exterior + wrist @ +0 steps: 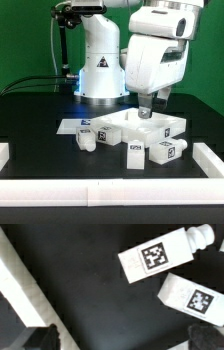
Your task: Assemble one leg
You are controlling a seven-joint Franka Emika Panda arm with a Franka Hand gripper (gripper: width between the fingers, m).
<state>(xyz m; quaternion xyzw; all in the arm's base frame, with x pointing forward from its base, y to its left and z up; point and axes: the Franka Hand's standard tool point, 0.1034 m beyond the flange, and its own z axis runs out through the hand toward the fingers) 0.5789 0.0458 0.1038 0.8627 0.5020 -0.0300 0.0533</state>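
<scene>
The gripper hangs low over the bare table in front of the large flat white piece. In the wrist view its dark fingertips stand wide apart with only bare black table between them, so it holds nothing; the wide spread looks meant for dropping around a part. The leg lies on its side on the table, untouched, just beside a second leg and apart from the fingers. It probably lies flat because it is a loose part waiting to be stood up into a corner socket. Its long axis runs level with the table and slantwise to the line between the fingers, with the narrow stub end pointing away from the gripper and a tag sticker facing up. The second leg lies roughly crosswise to it. To pinch the leg across its short width, the wrist would likely need to turn. A third leg lies toward the exterior view's left, near the marker board
</scene>
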